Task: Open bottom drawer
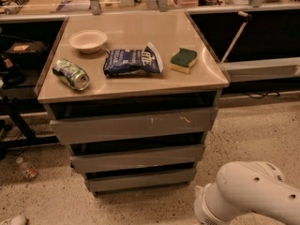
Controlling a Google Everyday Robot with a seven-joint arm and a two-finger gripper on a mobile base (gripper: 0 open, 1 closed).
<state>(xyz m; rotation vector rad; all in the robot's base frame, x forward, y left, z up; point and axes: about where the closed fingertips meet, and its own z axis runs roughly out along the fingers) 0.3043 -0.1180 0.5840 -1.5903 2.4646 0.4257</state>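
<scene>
At 9 o'clock a bottle [27, 168] lies on the floor [56, 196], well clear of the cabinet [131, 86]. On the cabinet top we note, left to right, a can [71, 73] on its side, a bowl [87, 40], a chip bag [133, 61] and a sponge [183, 60]. All four rest inside the front edge, the can close to it, so we judge that drawer travel will not disturb them.

The three drawer fronts step inward from top to bottom. The bottom drawer [140, 179] sits at 6 o'clock, lowest of the three, just above the floor. It looks closed, so the task is not yet begun. A dark gap runs along its upper edge. Since the front has no handle, we judge this lip to be the only purchase point.

The floor ahead of the drawer, toward 6 o'clock, gives room for the tray to slide out.

The arm [253, 193] occupies 5 o'clock, beside and below the cabinet's right front corner, apart from it. This low stance suits a reach to the lowest front. The gripper lies past the bottom edge of the view, below the wrist. We cannot tell how wide it stands or whether it holds anything. The approach would run leftward toward 7 o'clock; the right front corner is the edge to clear.
</scene>
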